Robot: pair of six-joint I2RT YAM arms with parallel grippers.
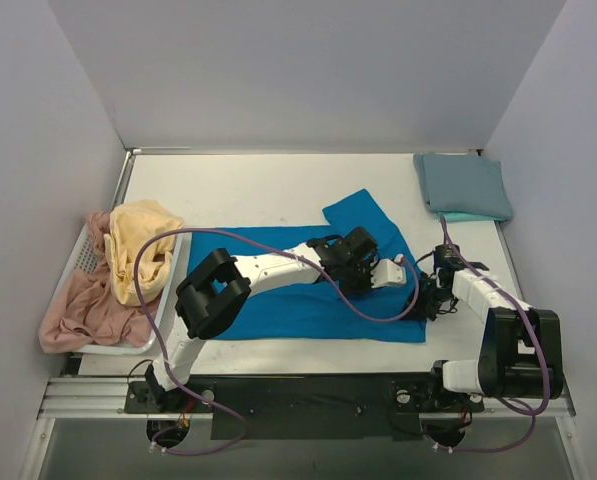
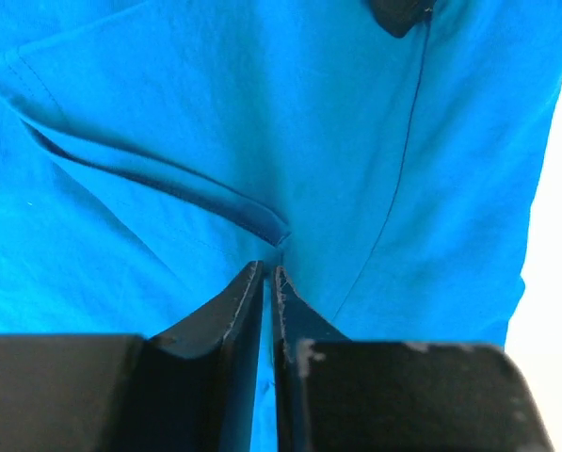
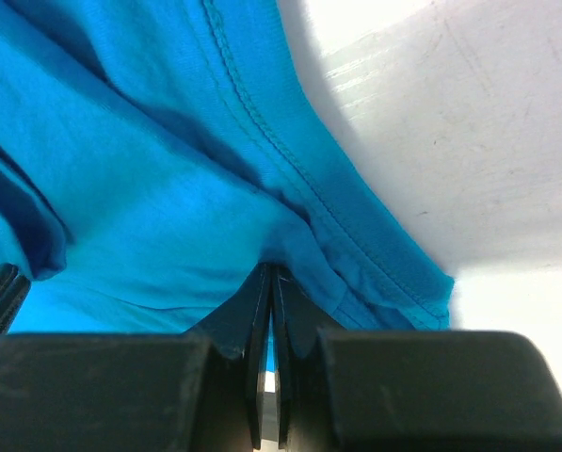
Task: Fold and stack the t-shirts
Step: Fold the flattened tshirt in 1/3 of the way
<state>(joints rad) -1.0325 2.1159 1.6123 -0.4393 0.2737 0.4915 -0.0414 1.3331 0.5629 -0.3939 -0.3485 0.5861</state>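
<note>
A bright blue t-shirt [image 1: 288,300] lies spread on the table in the top view. My left gripper [image 1: 406,266] reaches across it and is shut on a pinch of its cloth [image 2: 268,247] near the right side. My right gripper [image 1: 425,300] is at the shirt's right front corner, shut on the blue cloth just inside the stitched hem [image 3: 356,245]. A folded dull teal t-shirt [image 1: 463,186] lies at the back right. A pale yellow-orange t-shirt [image 1: 140,246] and a dusty pink t-shirt [image 1: 88,305] are heaped in a basket at the left.
The white basket [image 1: 81,250] sits at the table's left edge. Purple cables loop over both arms. White table [image 1: 258,185] shows behind the blue shirt. Grey walls close in the back and sides.
</note>
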